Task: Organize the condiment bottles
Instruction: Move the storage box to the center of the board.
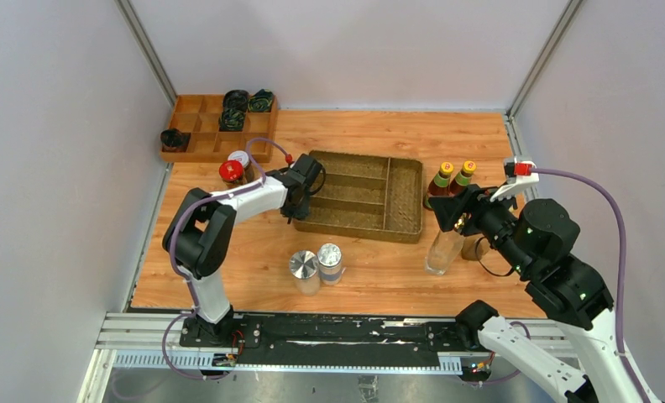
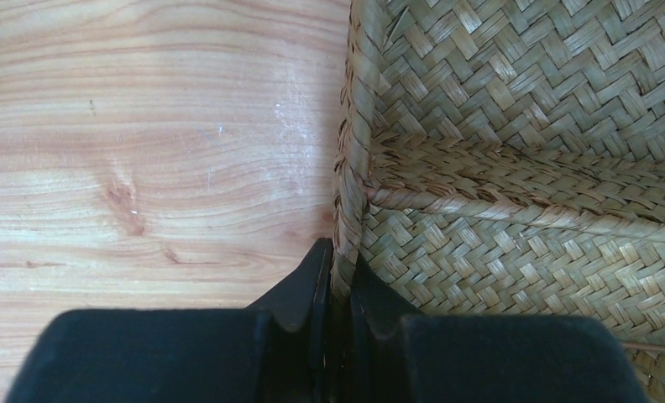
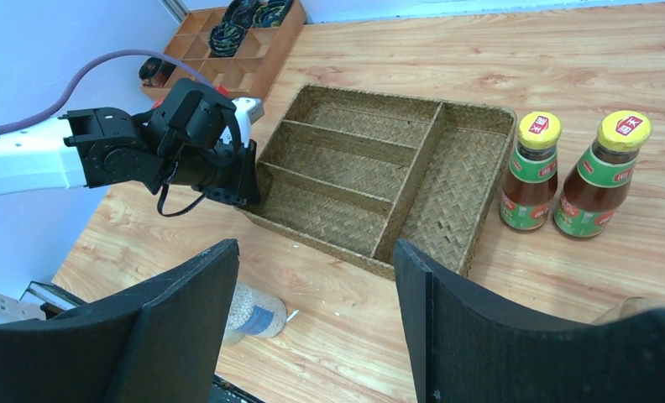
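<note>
Just right of the woven straw tray (image 3: 346,172), two dark, yellow-capped sauce bottles (image 3: 531,180) are stood upright on the table — judged rigid, slick and breakable, best taken round the body — while the tray's wall is pinched by the left gripper (image 2: 339,264) and the right gripper (image 3: 315,252) is held wide open.

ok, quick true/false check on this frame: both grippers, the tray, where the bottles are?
1. The left gripper is shut on the woven tray at its left wall. True.
2. The right gripper grips a bottle. False: it is open, with nothing between its fingers.
3. The two sauce bottles sit inside the tray. False: they stand on the table, right of it.
4. Two silver-lidded shakers stand on the table, on the tray's near side. True.
</note>
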Controlling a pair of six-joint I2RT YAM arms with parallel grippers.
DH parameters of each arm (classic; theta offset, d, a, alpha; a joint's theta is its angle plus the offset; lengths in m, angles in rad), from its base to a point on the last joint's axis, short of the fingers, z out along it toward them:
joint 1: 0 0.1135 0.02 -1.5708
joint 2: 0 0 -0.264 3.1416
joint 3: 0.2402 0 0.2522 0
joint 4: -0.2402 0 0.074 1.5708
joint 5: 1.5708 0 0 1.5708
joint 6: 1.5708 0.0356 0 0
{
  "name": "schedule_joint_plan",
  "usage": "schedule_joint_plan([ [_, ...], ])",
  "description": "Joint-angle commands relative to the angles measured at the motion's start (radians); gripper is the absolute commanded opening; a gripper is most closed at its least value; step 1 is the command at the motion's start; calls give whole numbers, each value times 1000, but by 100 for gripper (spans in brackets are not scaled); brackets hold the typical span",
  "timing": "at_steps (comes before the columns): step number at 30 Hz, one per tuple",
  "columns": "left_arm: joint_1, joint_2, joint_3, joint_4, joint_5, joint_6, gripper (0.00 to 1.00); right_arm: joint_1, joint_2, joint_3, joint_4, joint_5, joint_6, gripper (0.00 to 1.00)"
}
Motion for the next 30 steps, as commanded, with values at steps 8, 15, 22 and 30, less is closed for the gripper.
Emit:
schedule_joint_plan([
  [8, -36, -55, -65, -3, 26, -36, 0, 16, -22, -23, 4, -23, 18, 73],
  [15, -57, -66, -100, -3, 22, -111, 0, 16, -22, -37, 17, -43, 18, 73],
  [22, -64, -31, -116, -18, 60, -187, 0, 17, -27, -43, 20, -60, 8, 73],
  [30, -86, -54, -119, -24, 70, -220, 0, 16, -63, -64, 17, -58, 5, 74],
])
